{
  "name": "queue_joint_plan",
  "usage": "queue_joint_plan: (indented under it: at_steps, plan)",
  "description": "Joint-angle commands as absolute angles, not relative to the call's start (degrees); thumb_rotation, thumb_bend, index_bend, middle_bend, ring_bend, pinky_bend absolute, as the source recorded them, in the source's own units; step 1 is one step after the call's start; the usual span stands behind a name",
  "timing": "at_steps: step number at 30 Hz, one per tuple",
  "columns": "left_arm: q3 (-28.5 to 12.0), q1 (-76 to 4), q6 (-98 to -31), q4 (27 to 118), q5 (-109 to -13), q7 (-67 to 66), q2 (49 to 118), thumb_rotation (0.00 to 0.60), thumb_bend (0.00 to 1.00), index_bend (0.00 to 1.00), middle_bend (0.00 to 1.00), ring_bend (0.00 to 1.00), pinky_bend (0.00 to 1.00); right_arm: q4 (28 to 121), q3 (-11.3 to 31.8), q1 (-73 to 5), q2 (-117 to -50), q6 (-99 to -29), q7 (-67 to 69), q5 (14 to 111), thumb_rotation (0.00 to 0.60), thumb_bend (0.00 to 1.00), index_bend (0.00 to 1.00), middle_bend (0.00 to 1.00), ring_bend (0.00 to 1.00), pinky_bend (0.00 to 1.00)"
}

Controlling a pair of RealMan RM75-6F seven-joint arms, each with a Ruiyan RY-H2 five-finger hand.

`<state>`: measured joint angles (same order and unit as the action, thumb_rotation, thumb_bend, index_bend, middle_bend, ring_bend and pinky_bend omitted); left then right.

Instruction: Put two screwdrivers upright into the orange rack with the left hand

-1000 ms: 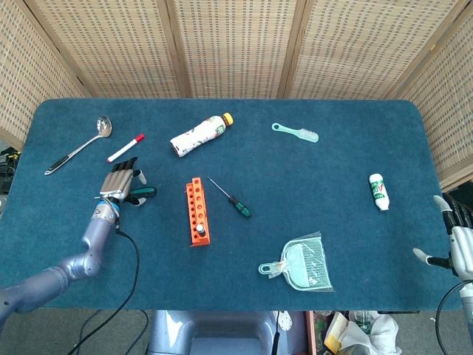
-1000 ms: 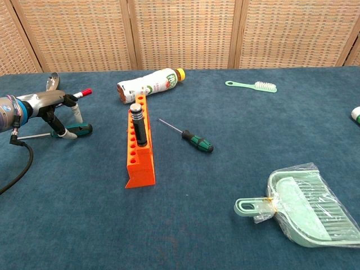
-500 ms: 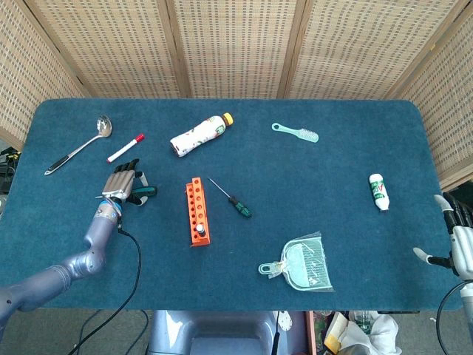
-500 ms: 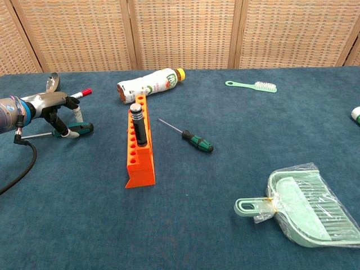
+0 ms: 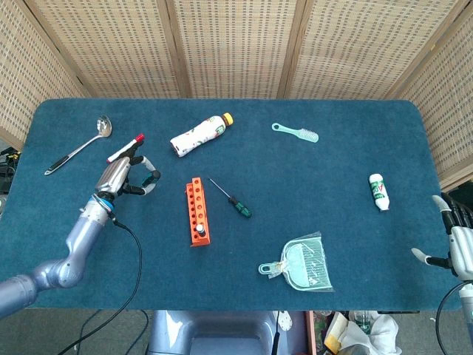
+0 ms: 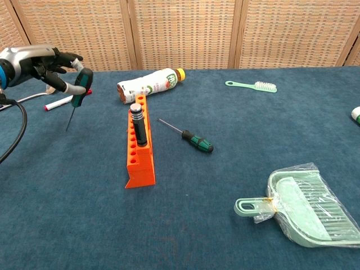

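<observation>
left hand (image 6: pixel 48 64) holding screwdriver (image 6: pixel 78 95), orange rack (image 6: pixel 138 147)

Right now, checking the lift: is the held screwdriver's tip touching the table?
Apart. The chest view shows the screwdriver hanging from the left hand, tip above the table.

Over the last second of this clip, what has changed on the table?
The left hand, already closed around the green-handled screwdriver lying on the table, has lifted it clear; it now hangs tip-down left of the orange rack. The second green-handled screwdriver, the black tool standing in the rack and the right hand stayed put.
</observation>
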<state>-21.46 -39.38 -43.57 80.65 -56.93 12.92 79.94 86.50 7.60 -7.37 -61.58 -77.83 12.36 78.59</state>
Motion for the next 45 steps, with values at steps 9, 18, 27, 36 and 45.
queue_joint_plan:
  at_steps: [9, 18, 27, 36, 45]
  plan:
    - [-26.02, -32.20, -52.83, 95.46, -78.75, 46.70, 69.80, 0.600, 0.49, 0.63, 0.00, 0.00, 0.00, 86.41, 7.63, -7.26, -61.26, -77.85, 13.31, 78.65, 0.600, 0.00, 0.00, 0.00, 0.00, 0.00]
    - [-23.95, -36.70, -51.93, 95.41, -78.45, 49.51, 74.08, 0.600, 0.49, 0.63, 0.00, 0.00, 0.00, 86.29, 7.67, -7.25, -61.16, -77.72, 13.69, 78.52, 0.600, 0.00, 0.00, 0.00, 0.00, 0.00]
    - [-22.97, -39.30, -50.06, 93.27, -76.02, 52.81, 77.35, 0.600, 0.49, 0.63, 0.00, 0.00, 0.00, 85.90, 7.83, -7.24, -61.09, -77.49, 14.28, 78.14, 0.600, 0.00, 0.00, 0.00, 0.00, 0.00]
    - [-22.24, -39.97, -50.08, 92.43, -74.98, 53.60, 77.78, 0.600, 0.49, 0.63, 0.00, 0.00, 0.00, 85.86, 7.88, -7.25, -60.97, -77.35, 14.65, 78.07, 0.600, 0.00, 0.00, 0.00, 0.00, 0.00]
    - [-21.56, -41.14, -48.61, 90.55, -74.25, 55.92, 78.83, 0.600, 0.49, 0.63, 0.00, 0.00, 0.00, 85.76, 7.93, -7.32, -61.08, -77.18, 14.37, 77.88, 0.600, 0.00, 0.00, 0.00, 0.00, 0.00]
